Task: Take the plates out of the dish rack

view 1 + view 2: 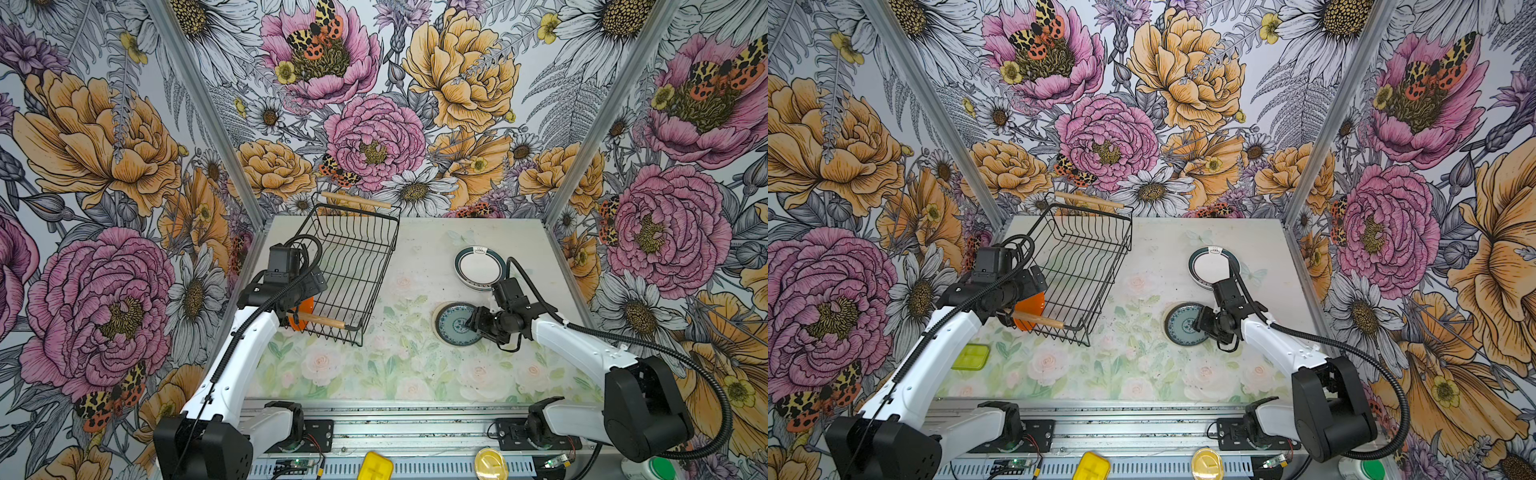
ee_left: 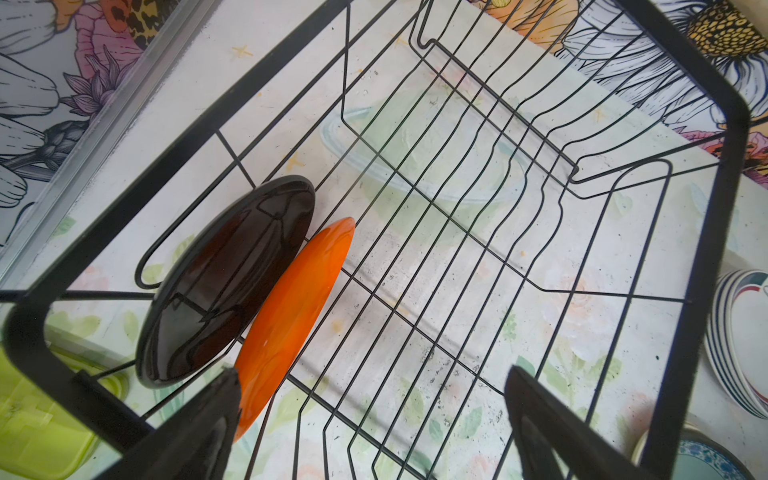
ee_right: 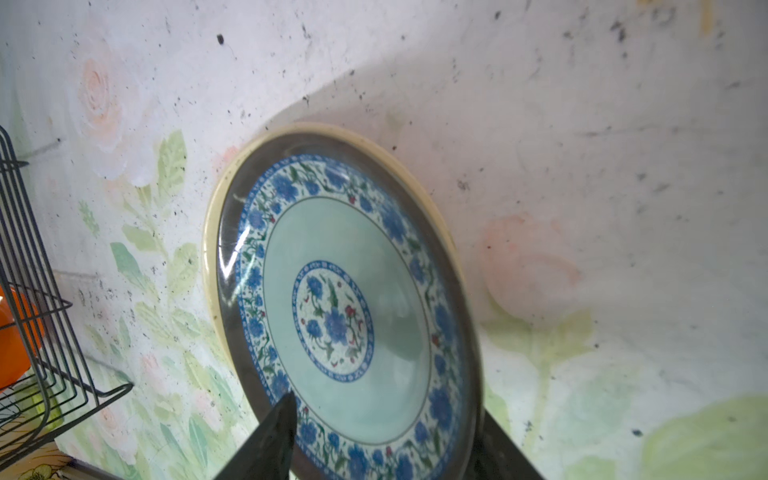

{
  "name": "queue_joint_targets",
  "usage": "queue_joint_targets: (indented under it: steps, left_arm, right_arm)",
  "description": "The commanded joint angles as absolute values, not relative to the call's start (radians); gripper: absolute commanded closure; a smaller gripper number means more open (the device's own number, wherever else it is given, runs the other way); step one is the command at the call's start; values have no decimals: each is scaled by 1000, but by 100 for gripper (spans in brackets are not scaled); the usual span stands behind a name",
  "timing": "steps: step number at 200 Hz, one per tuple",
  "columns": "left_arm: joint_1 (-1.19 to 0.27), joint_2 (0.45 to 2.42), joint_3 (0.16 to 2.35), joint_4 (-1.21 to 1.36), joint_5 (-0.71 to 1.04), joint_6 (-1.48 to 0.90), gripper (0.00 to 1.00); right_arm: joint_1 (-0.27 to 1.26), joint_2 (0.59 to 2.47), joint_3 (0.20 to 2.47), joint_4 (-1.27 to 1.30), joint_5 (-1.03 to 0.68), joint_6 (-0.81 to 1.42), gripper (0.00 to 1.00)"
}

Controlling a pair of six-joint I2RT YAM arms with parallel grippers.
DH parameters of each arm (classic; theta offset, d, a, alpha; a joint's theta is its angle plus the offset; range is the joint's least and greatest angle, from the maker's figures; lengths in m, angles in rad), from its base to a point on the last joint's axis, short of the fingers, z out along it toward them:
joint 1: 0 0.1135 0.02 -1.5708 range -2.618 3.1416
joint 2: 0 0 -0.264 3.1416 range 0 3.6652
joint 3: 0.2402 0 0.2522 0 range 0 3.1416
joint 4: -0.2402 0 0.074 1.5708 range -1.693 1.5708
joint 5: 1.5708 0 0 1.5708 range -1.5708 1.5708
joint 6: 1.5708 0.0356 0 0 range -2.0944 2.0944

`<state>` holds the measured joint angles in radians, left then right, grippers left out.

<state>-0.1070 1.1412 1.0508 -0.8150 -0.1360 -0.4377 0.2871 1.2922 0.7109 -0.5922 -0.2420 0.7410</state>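
While the right hand [image 3: 386,409] is hanging half-open and empty, the orange plate [image 2: 291,316] is seemingly being lined up for closing by the wide-open left hand [image 2: 372,374].

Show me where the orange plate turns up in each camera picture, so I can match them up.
In a top view: the orange plate stands at the near end of the dish rack.
In a top view: the orange plate again, same spot.
Left wrist: upright in the rack, beside the black plate.
Right wrist: an orange sliver behind rack wires.
Shared landmark: the rack's black wires.
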Motion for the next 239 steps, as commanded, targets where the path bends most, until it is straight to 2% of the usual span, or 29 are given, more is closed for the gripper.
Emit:
queue_joint_targets:
  steps: [1,121,206,239]
  left_arm:
    - [-98,1152,1086,-818,-111,-426,1]
    - [-97,1175,1104,-863,-156,-427,1]
    - [-98,1262,1160,-966,-179,-409,1]
    - [-96,1283,1177,-1000,-249,-408,1]
  right_arm:
    - [300,1303,744,-620,-191,720,38]
    - [357,1417,811,-652,-98,709,35]
    - [377,1477,853,-655,-77,701,31]
    - [378,1476,845,-655,-59,701,27]
